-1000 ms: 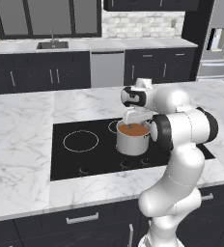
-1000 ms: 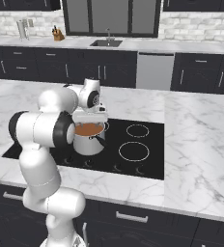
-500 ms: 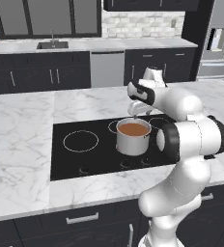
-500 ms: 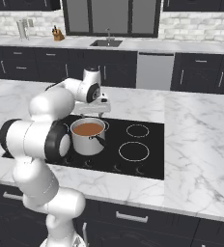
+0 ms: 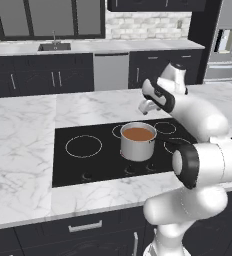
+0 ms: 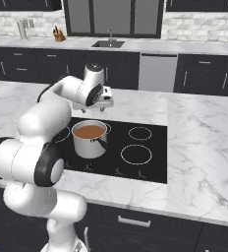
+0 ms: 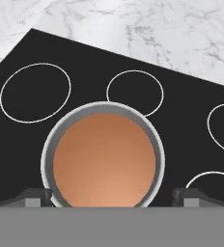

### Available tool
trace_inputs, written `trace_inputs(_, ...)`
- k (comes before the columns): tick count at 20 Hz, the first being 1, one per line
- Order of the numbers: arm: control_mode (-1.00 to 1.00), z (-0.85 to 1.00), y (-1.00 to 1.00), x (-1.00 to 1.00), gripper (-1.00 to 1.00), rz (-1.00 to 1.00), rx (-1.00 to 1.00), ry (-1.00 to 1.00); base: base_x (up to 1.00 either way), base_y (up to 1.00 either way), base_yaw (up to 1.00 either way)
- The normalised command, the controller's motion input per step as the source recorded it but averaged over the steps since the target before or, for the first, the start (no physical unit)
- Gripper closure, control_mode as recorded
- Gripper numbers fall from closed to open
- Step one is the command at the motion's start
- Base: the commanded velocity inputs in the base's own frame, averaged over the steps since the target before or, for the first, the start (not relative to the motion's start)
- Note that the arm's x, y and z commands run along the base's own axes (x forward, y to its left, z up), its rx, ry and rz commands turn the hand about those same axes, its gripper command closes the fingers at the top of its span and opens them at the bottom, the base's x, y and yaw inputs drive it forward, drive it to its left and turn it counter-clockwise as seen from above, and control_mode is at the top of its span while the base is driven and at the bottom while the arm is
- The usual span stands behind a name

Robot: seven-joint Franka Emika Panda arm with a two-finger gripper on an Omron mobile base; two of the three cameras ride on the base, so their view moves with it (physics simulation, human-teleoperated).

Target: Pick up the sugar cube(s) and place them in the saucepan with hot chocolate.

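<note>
From my left base feed, I see bare marble surface (image 5: 23, 145) at the left, then the black cooktop (image 5: 78, 165) with its ring burners. The saucepan (image 5: 137, 148) sits on the cooktop, full of hot chocolate (image 5: 138, 134). The pincer (image 5: 146, 106) hangs above and just behind the pan, clear of the rim. In the hand view its fingertips (image 7: 36, 197) stand wide apart on either side of the pan, holding nothing. I cannot make out any sugar cubes. Nothing stands between pincer and pan.
</note>
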Motion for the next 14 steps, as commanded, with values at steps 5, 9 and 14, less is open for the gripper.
trace_inputs(5, -1.0, 0.28, -0.1, -0.2, -1.0, 0.0, 0.13, -0.13, 0.0, 0.0, 0.0)
trace_inputs(9, -1.0, 0.19, -0.14, -0.18, -1.0, 0.0, 0.12, -0.14, 0.0, 0.0, 0.0)
trace_inputs(14, -1.0, 0.19, -0.24, -0.3, -1.0, 0.0, 0.14, -0.15, 0.0, 0.0, 0.0)
